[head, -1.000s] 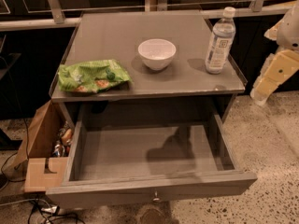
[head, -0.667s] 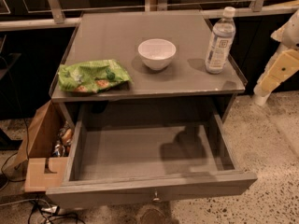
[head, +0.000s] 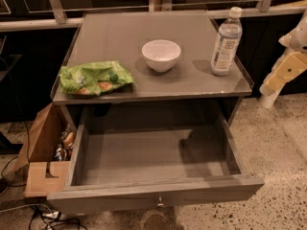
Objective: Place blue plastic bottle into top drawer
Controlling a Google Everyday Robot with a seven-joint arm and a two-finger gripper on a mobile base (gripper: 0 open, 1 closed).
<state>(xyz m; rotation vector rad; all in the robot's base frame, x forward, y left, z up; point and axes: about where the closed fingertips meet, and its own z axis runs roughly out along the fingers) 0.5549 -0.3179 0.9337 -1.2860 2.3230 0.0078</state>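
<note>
The blue plastic bottle (head: pixel 226 42) stands upright at the right end of the grey cabinet top (head: pixel 120 37); it has a white cap and a pale label with a small dark square. Below it the top drawer (head: pixel 153 190) is pulled fully out, and its grey floor is bare apart from a shadow. A small metal knob sits on the drawer's front panel. My gripper (head: pixel 283 75) hangs at the right edge of the view. It is beside the cabinet, lower than the bottle and clear of it, holding nothing that I can see.
A white bowl (head: pixel 161 55) sits mid-top and a green snack bag (head: pixel 95 77) lies at the left front. A brown cardboard box (head: pixel 44 152) with clutter stands on the floor by the drawer's left side. Cables lie near the bottom left corner.
The arm at the right edge has shifted slightly to the right, and its shadow on the drawer floor has slid right. The bottle, bowl and bag have not moved.
</note>
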